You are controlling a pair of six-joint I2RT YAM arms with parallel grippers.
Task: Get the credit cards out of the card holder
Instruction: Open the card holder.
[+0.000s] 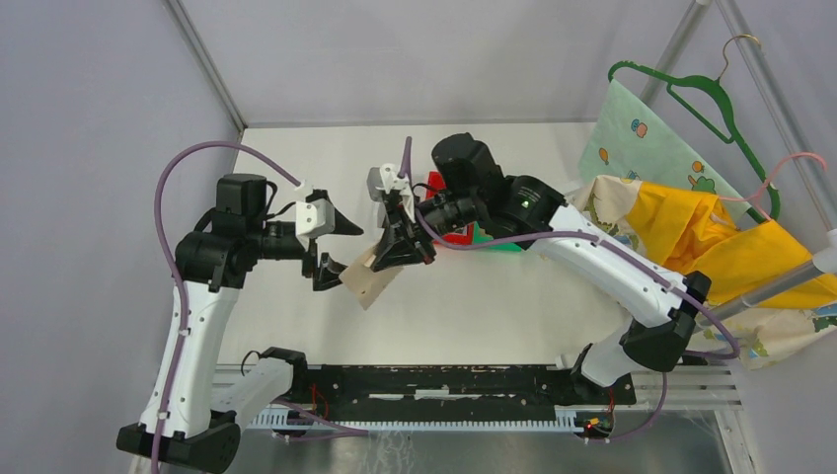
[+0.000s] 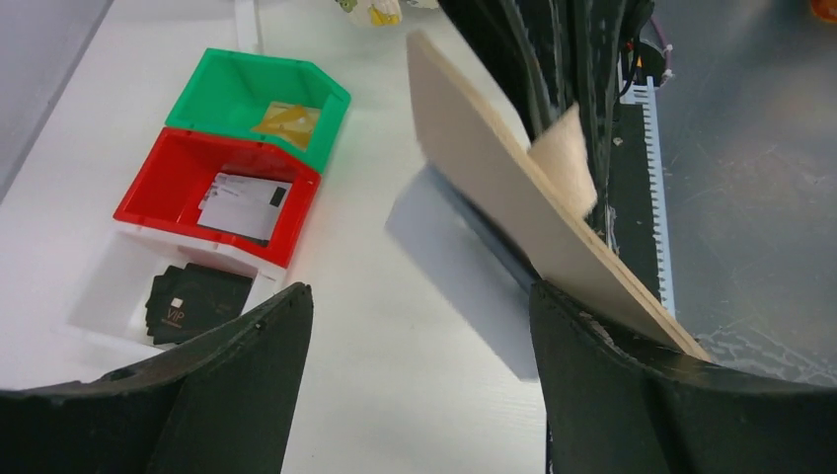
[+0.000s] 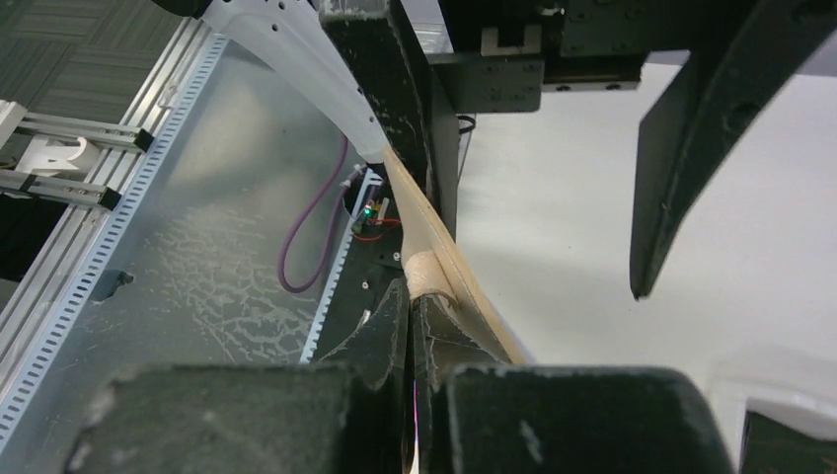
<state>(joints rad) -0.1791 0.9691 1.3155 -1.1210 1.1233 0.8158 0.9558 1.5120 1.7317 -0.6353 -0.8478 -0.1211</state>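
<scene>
My left pincer is spread wide with nothing in it. My right pincer is clamped tight on the little tab of the card holder. The holder hangs tilted in the air above the table, between my two arms, with its low end right by my left fingers.

Here's what worries me:

- The right grip is only on that small tab. If my left finger bumps the holder's edge, the whole thing could swivel or slide out of the pinch.
- There's a blurry grey-blue slab on the holder's underside. I honestly can't tell if it's a card poking out or the inner panel. If I close on the wrong layer, I'd be tugging the wallet against my own right arm instead of pulling a card.
- If I pinch the tan cover and a card together, nothing comes out.
- A card that slips loose up here would probably drop onto the table or down by the rail, not into a bin.

Several pale credit cards are lying in the red bin.
</scene>
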